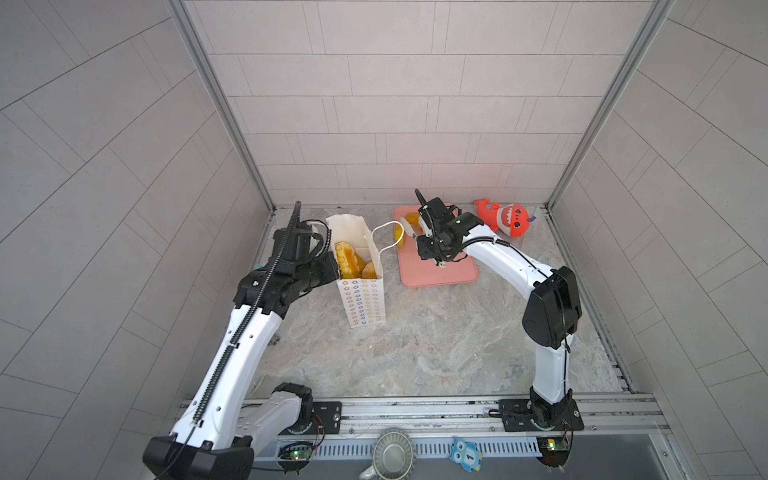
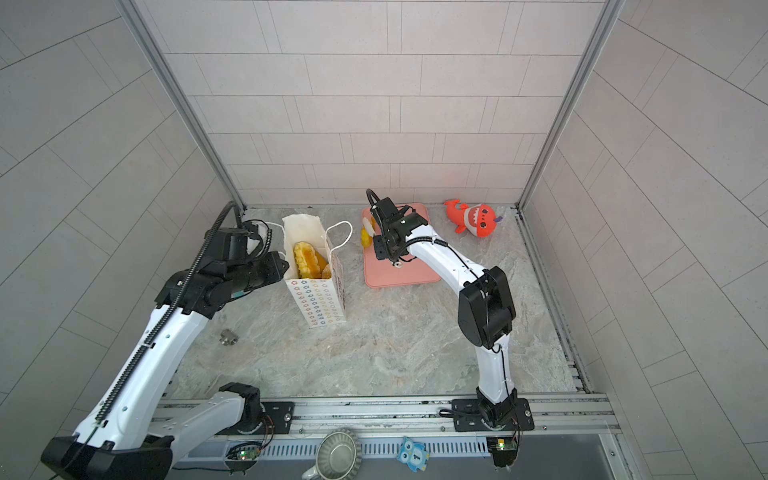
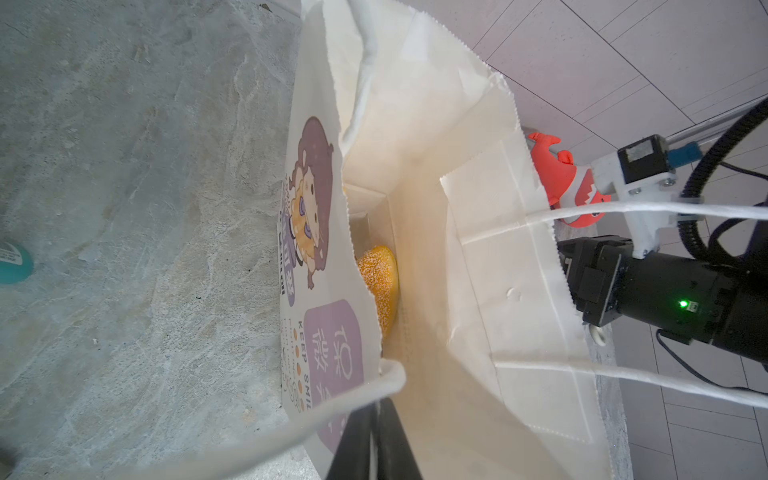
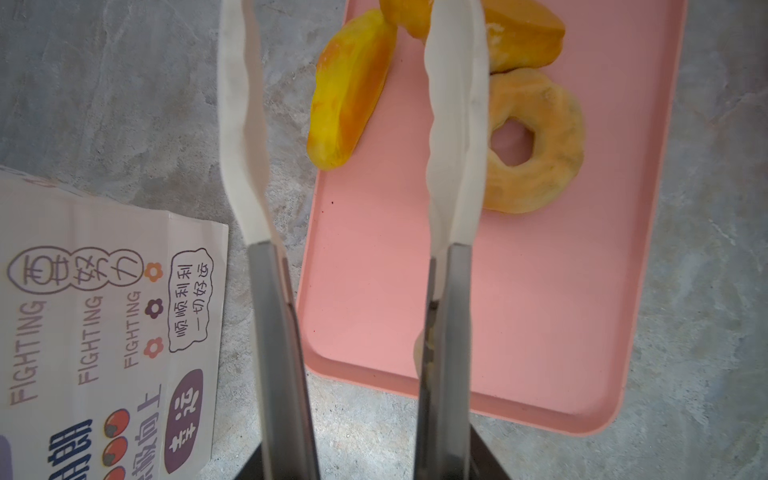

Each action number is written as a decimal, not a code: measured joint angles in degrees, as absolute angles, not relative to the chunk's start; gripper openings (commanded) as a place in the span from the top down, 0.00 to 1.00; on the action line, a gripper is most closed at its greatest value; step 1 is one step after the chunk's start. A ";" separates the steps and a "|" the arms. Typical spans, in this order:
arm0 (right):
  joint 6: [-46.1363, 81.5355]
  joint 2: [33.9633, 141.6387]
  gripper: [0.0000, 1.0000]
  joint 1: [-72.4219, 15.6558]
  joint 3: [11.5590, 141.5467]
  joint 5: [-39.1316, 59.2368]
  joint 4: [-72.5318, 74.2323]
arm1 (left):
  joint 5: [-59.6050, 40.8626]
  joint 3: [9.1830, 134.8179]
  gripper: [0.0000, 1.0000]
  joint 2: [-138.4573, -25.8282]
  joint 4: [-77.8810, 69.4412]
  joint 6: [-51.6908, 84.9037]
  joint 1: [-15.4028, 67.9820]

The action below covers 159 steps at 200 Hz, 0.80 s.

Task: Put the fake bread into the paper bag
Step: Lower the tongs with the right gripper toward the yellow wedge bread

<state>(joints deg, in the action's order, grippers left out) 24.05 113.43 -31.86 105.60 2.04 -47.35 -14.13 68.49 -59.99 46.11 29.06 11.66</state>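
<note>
The paper bag (image 1: pixel 361 291) (image 2: pixel 320 299) stands upright and open at the left of the middle, with fake bread (image 1: pixel 349 257) (image 2: pixel 305 259) inside; the left wrist view shows a sugared piece (image 3: pixel 380 282) deep in the bag (image 3: pixel 457 208). My left gripper (image 1: pixel 335 266) (image 2: pixel 286 266) (image 3: pixel 376 440) is shut on the bag's left wall near the rim. My right gripper (image 1: pixel 413 226) (image 4: pixel 349 25) hovers open over the pink tray (image 1: pixel 440 270) (image 4: pixel 519 311) with nothing between its white-tipped fingers. Under it lie a yellow long loaf (image 4: pixel 351 91), a ring doughnut (image 4: pixel 536 141) and a brown piece (image 4: pixel 519 37).
A red plush shark (image 1: pixel 507 218) (image 2: pixel 473 218) lies at the back right by the wall. A small metal fitting (image 2: pixel 227 336) sits on the marble floor near the left arm. A fluted metal tin (image 1: pixel 392 455) and a blue owl card (image 1: pixel 465 455) rest on the front rail.
</note>
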 measured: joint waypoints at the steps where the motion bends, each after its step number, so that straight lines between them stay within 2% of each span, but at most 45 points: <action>1: 24.05 113.56 0.50 -31.88 105.73 2.04 -47.37 | -14.13 68.47 0.89 -59.99 46.11 29.04 11.66; 159: 25.82 124.31 0.50 -33.01 114.02 2.85 -48.71 | -14.09 67.90 0.89 -59.42 46.09 28.93 11.66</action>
<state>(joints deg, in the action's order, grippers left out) 25.82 124.31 -33.01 114.02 2.85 -48.71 -14.09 67.90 -59.42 46.09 28.93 11.66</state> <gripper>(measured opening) 0.501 0.106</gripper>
